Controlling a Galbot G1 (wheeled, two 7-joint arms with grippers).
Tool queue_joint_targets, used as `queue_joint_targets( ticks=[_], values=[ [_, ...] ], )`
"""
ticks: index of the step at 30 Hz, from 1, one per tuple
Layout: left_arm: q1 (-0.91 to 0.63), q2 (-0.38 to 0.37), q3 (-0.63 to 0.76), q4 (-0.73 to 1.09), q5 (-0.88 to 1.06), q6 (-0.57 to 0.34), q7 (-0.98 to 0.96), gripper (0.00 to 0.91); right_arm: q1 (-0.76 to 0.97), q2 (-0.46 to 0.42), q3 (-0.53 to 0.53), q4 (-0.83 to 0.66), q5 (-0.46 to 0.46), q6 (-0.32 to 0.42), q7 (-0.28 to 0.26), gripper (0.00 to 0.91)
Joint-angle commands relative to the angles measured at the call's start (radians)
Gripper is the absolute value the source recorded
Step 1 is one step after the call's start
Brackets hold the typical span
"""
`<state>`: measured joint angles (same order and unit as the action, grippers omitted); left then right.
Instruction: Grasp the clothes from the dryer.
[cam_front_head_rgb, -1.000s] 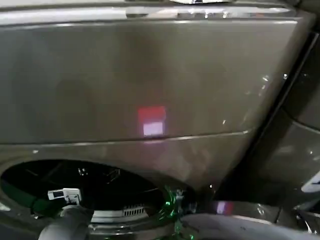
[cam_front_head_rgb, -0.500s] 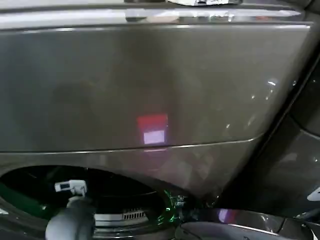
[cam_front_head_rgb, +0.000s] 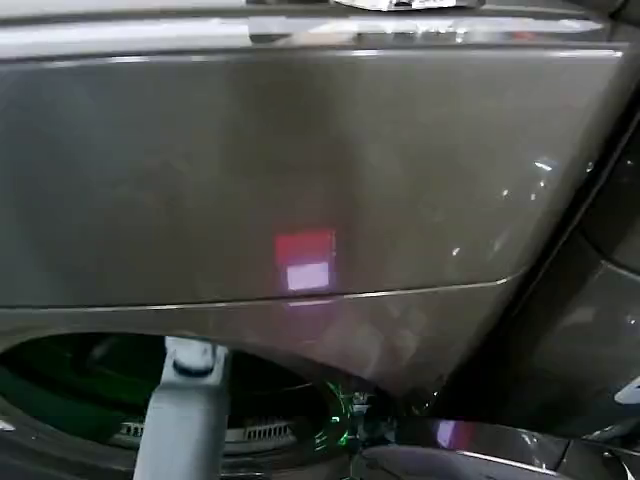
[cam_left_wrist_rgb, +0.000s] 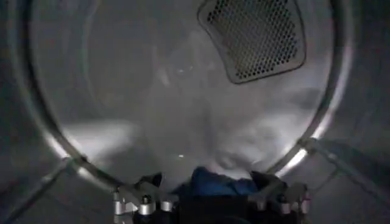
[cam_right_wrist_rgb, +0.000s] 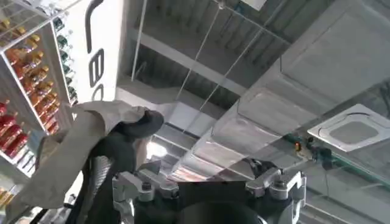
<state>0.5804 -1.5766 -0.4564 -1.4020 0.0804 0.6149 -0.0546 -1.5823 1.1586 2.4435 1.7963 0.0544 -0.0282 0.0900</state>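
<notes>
Dryer (cam_front_head_rgb: 300, 170) door opening (cam_front_head_rgb: 90, 385) lower left w/ left arm (cam_front_head_rgb: 180, 420) through it, drum (cam_left_wrist_rgb: 122, 91) interior roomy, blue cloth (cam_left_wrist_rgb: 213, 181) between left gripper (cam_left_wrist_rgb: 210, 190) fingers.

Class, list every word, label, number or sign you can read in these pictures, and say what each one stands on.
"ea": large dark letters, partly cut off, on the white wall panel beside the shelves of red bottles; the full word cannot be read.
Red and white glowing patch on the grey dryer front panel: too blurred to read.
Bottle labels: too small to read.

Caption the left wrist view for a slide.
Left gripper open inside the dryer drum, blue cloth between its fingers, perforated vent beyond.
</notes>
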Motion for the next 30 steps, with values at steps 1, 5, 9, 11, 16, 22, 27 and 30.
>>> queue_joint_targets(
  ticks=[1,5,9,11,16,22,27,30],
  values=[
    [-0.131,-0.006,-0.008,0.263,0.040,-0.134,0.004,0.907,0.002,0.000,0.000,0.003,0.000,-0.001,0.000,0.907],
    [-0.154,-0.008,-0.008,0.319,0.097,-0.150,0.031,0.907,0.004,-0.003,0.000,0.003,0.000,-0.003,0.000,0.907],
    [-0.238,-0.006,-0.023,0.480,0.354,-0.214,0.075,0.907,0.000,-0.006,0.006,0.001,0.001,-0.004,0.000,0.907],
    [-0.269,0.003,-0.019,0.515,0.402,-0.217,0.128,0.907,-0.003,-0.006,0.009,-0.003,0.001,-0.003,0.000,0.907],
    [-0.268,0.019,-0.018,0.511,0.749,-0.292,0.414,0.907,-0.005,-0.003,0.009,-0.006,0.000,-0.002,0.000,0.907],
    [-0.301,0.047,0.005,0.546,1.087,-0.484,0.585,0.907,-0.005,-0.007,0.011,-0.008,0.000,-0.002,-0.001,0.907],
    [-0.337,0.069,0.002,0.554,1.192,-0.606,0.734,0.907,-0.008,-0.005,0.013,-0.007,0.000,-0.001,0.000,0.907],
    [-0.353,0.071,-0.010,0.562,1.237,-0.638,0.754,0.907,-0.008,-0.006,0.015,-0.010,0.000,-0.001,0.000,0.907]
  ],
)
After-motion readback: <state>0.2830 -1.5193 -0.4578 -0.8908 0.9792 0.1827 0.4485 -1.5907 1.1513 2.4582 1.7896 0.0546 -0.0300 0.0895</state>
